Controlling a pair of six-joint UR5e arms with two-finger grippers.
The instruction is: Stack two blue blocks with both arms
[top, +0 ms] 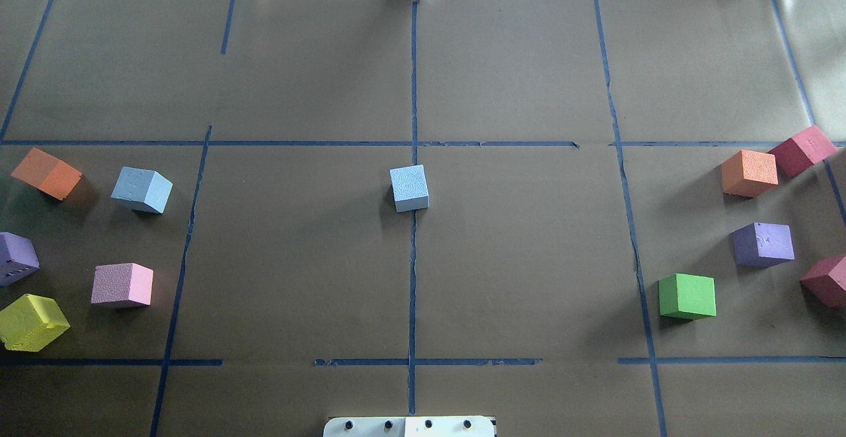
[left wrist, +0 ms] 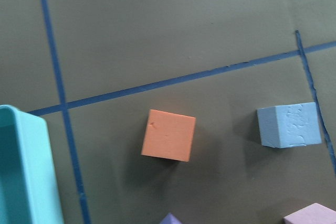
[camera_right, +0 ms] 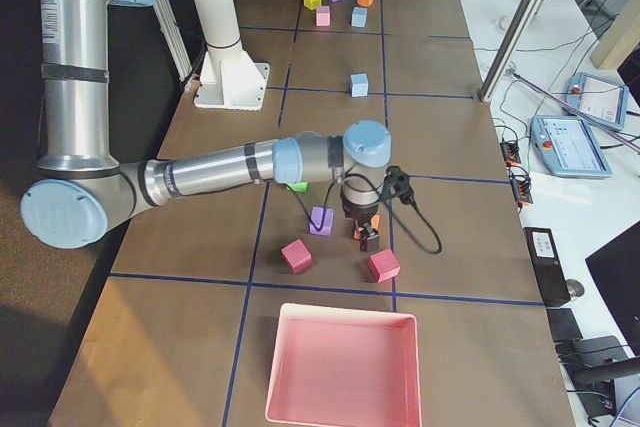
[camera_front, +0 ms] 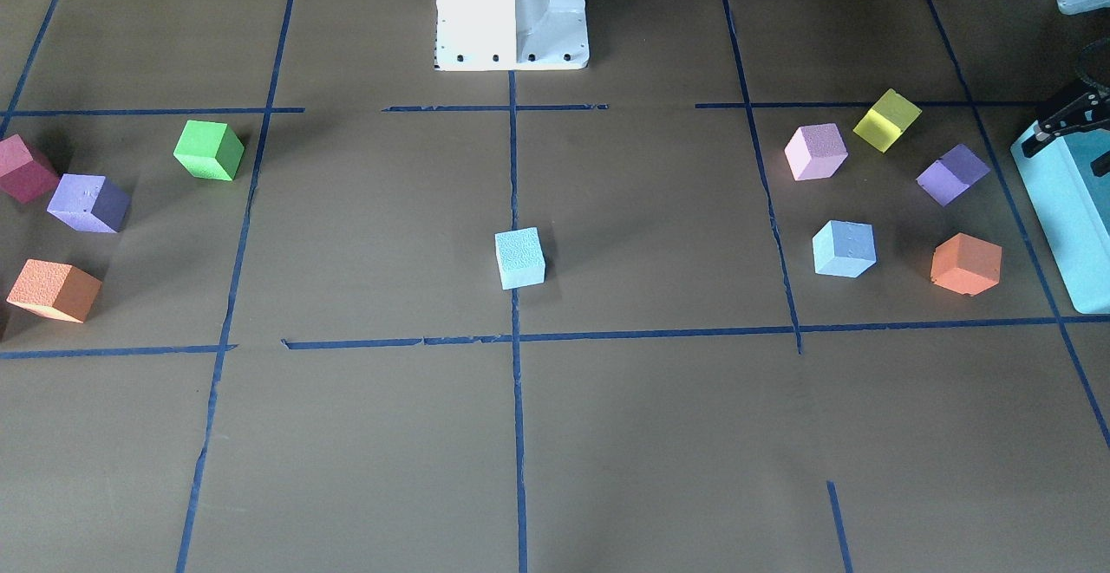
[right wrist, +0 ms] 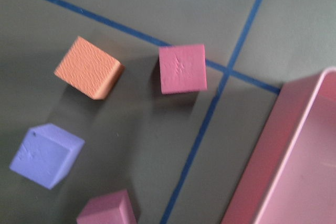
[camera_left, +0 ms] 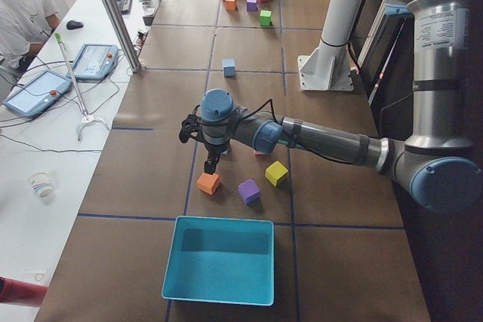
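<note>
Reading the overhead view from its left, we first meet the left cluster of cubes. The left gripper (camera_left: 212, 165) is outside that view. In the left side view it points down high above an orange cube (camera_left: 208, 183), and we cannot tell whether its fingers are spread or pressed together. One blue block (top: 142, 190) lies on the table (top: 297, 258) at 3 o'clock of that orange cube, near it but apart and turned askew to the tape lines, with a pink cube (top: 122, 285) at 6 o'clock of it. Well apart, again at 3 o'clock, the second blue block (top: 409, 188) sits alone on the centre tape line (top: 412, 278). Farther right comes a green cube (top: 687, 296), at 4 o'clock of the second blue block, then the right cluster. The right gripper (camera_right: 365, 237) shows only in the right side view, pointing down at 11 o'clock of a red cube (camera_right: 383, 265); there too we cannot tell how its fingers stand. Both blue blocks rest on the table, unstacked.
</note>
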